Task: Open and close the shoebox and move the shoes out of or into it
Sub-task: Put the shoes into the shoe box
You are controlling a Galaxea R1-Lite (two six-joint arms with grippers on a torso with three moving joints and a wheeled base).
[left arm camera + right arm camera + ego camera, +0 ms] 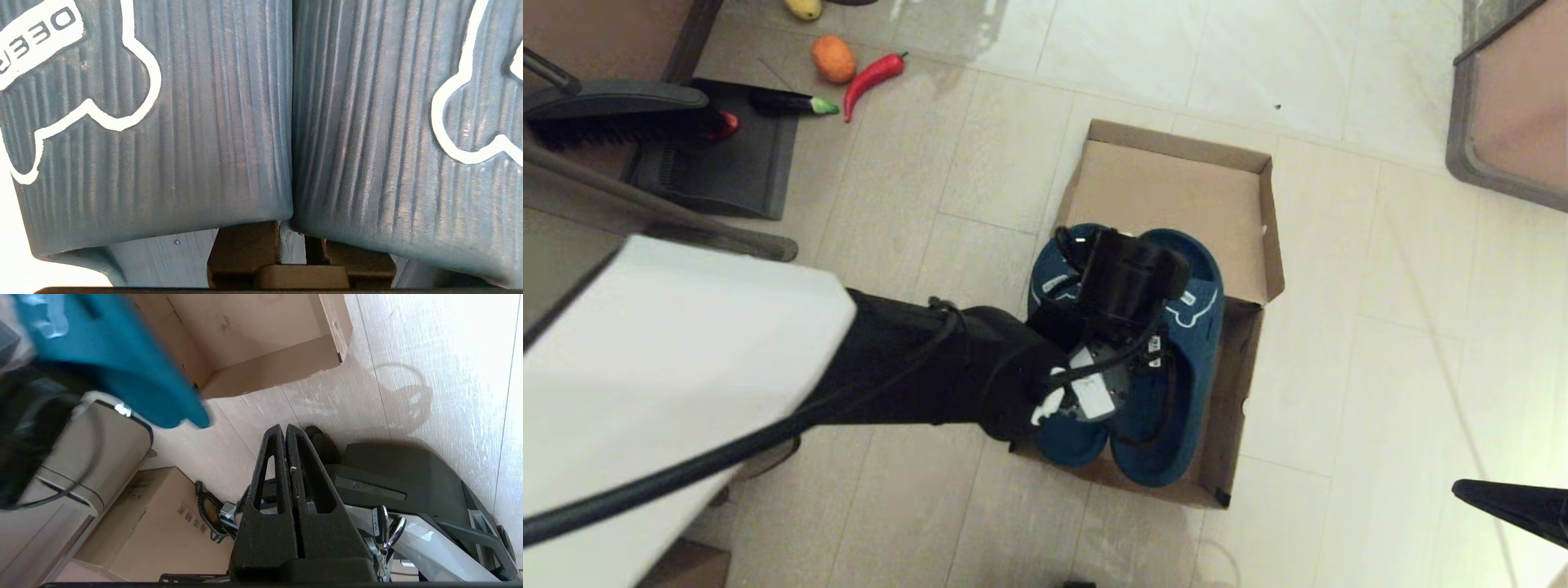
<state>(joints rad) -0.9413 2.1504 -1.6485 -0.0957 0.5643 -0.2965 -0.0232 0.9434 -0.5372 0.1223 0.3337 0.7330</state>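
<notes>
Gripping both shoes [1176, 359], left claw [1115, 306] hangs above shoebox [1241, 392].

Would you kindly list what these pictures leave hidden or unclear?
- Left gripper: head view, wrist housing covers its fingers; open or shut unclear.
- Dark teal-blue rubber slide slippers: head view, the arm hides the left slipper's strap; whether lifted or resting is unclear.
- Brown cardboard shoebox: floor hidden beneath slippers.
- Right gripper: head view shows only a dark tip at the frame edge.

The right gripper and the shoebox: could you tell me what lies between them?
Only bare floor tile: in the right wrist view the shut right gripper hangs short of the open shoebox, and nothing lies between them.
</notes>
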